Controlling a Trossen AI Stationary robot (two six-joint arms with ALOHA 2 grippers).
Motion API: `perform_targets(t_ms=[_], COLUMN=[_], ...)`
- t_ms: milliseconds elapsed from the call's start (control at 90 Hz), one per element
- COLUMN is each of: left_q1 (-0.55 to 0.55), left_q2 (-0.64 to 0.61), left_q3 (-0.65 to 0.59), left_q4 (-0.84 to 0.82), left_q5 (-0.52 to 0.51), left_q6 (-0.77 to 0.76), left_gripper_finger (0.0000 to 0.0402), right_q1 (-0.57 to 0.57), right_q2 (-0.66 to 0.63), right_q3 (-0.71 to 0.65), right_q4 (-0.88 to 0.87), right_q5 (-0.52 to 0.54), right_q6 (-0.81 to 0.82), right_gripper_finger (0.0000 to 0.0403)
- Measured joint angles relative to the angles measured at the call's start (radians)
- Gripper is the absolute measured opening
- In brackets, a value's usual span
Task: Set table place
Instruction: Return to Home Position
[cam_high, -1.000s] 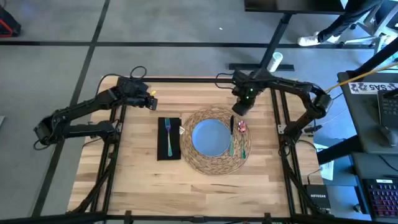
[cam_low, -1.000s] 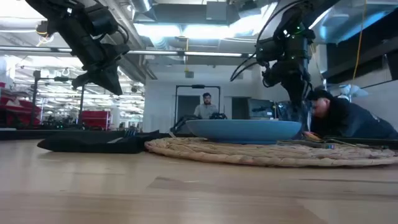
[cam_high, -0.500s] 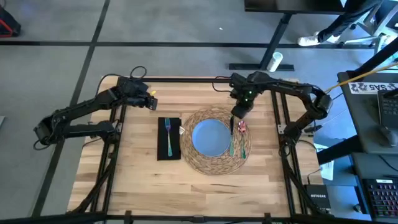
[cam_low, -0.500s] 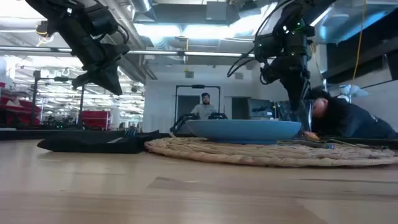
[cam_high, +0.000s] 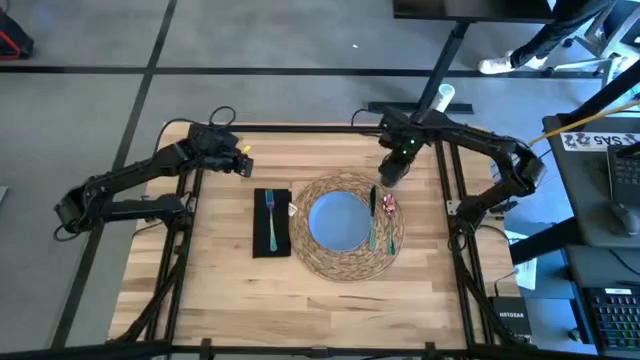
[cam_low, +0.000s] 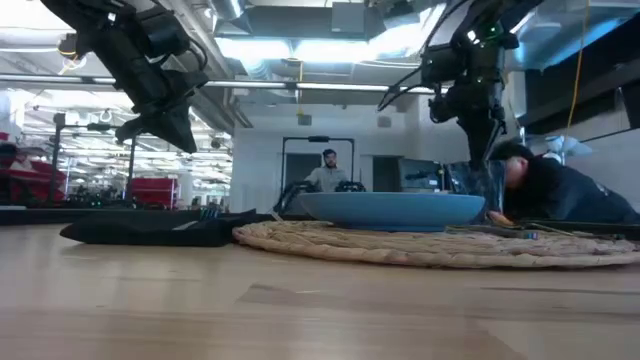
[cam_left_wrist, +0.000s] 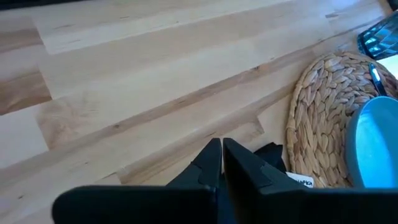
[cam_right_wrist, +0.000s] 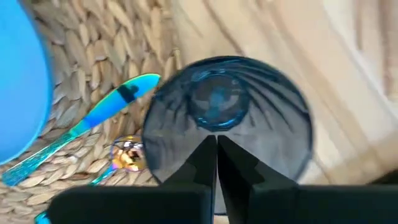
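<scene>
A round woven placemat (cam_high: 345, 262) lies mid-table with a blue plate (cam_high: 338, 220) on it. Green and red-handled cutlery (cam_high: 385, 218) lies on its right part. A black napkin (cam_high: 259, 228) with a teal fork (cam_high: 270, 215) on it lies to the left. My right gripper (cam_high: 392, 176) hangs over the placemat's far right rim, shut and empty above the grey glass (cam_right_wrist: 227, 106), which stands upright below it (cam_low: 478, 188). My left gripper (cam_high: 243, 161) waits shut above the table's far left part, holding nothing. My right gripper comes at the glass from above, fingers pointing down. The fingers (cam_right_wrist: 199, 168) have no grip on the glass. The glass stays upright.
Bare wood lies along the near edge and at both sides of the placemat. A white cylinder (cam_high: 443, 98) lies on the floor beyond the far edge. A person (cam_low: 560, 195) shows behind the table at the right, another (cam_low: 330, 172) far off in the room.
My right gripper has shifted a little toward the table's right and far edges and risen slightly, staying shut.
</scene>
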Motion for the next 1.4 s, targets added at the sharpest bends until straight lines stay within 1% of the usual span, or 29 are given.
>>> perform_targets(t_ms=[244, 422, 500, 689, 889, 978, 1089, 1233, 1400], left_q1=[0.0, -0.006, -0.023, -0.111, -0.211, -0.256, -0.319, -0.408, -0.51], left_q2=[0.0, 0.0, 0.0, 0.0, 0.0, 0.0, -0.012, -0.08, -0.225], left_q3=[0.0, 0.0, -0.001, -0.001, -0.001, -0.001, -0.007, -0.053, -0.092], left_q4=[0.007, 0.047, 0.077, 0.239, 0.451, 0.503, 0.541, 0.611, 0.6], left_q5=[0.002, 0.007, 0.007, 0.008, -0.005, -0.022, -0.062, -0.116, -0.191], left_q6=[0.026, 0.038, 0.062, 0.119, 0.169, 0.193, 0.206, 0.206, 0.204], left_gripper_finger=[0.0, 0.0, 0.0, 0.0, 0.0, 0.0, 0.0, 0.0, 0.0], right_q1=[0.001, 0.003, 0.023, 0.116, 0.228, 0.279, 0.346, 0.43, 0.516], right_q2=[-0.07, -0.165, -0.21, -0.301, -0.369, -0.399, -0.452, -0.539, -0.686], right_q3=[0.0, 0.0, 0.0, -0.003, -0.067, -0.108, -0.162, -0.227, -0.316], right_q4=[0.005, 0.045, 0.077, 0.17, 0.282, 0.333, 0.38, 0.391, 0.412], right_q5=[-0.008, -0.015, -0.015, -0.027, -0.035, -0.03, 0.012, 0.069, 0.134], right_q6=[-0.016, -0.014, 0.004, 0.041, 0.121, 0.159, 0.203, 0.26, 0.302], right_gripper_finger=[0.0, 0.0, 0.0, 0.0, 0.0, 0.0, 0.0, 0.0, 0.0])
